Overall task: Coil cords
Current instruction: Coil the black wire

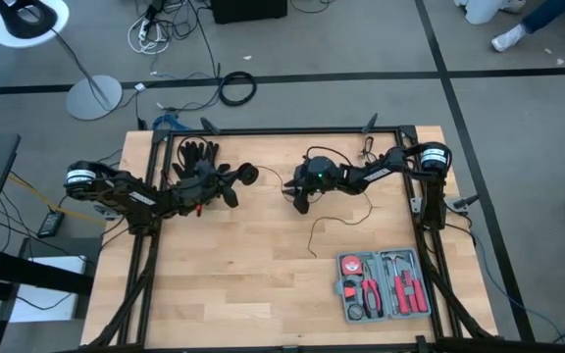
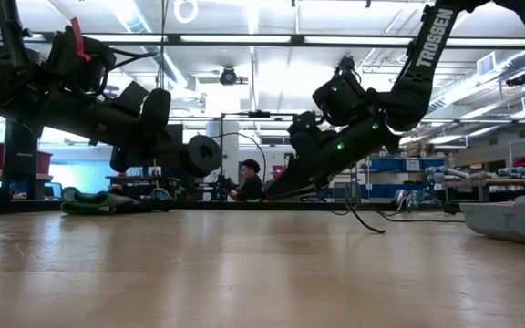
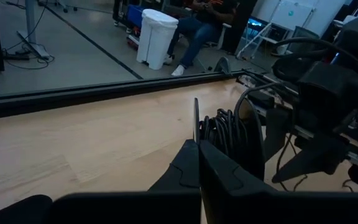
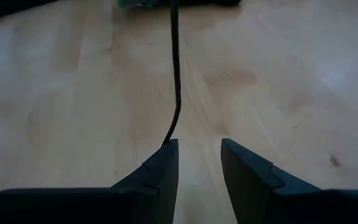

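On your wooden counter [image 1: 243,284] the left pincer [image 1: 231,186] is clenched on the round black disc [image 1: 247,175] of the cord [image 1: 336,218]. In the low view you see this disc [image 2: 202,155] lifted above the counter, at the tip of the left arm. In the left wrist view the fingers [image 3: 194,168] are pressed together, and several turns of the black wire are already wound on the disc [image 3: 229,134] just in front of them.

Your right pincer [image 1: 300,201] is near the left one, toward the middle of the counter, and it points down to the surface. Its fingers [image 4: 160,171] stand apart, released, and the thin wire [image 4: 176,74] hangs in the air from the disc and passes behind the tip of one finger; you cannot tell if it touches.

The loose part of the cord lies on the counter beside the right pincer, between it and the tool case [image 1: 385,284], well apart from the case. A black glove [image 1: 196,152] lies at the back edge behind the left pincer.
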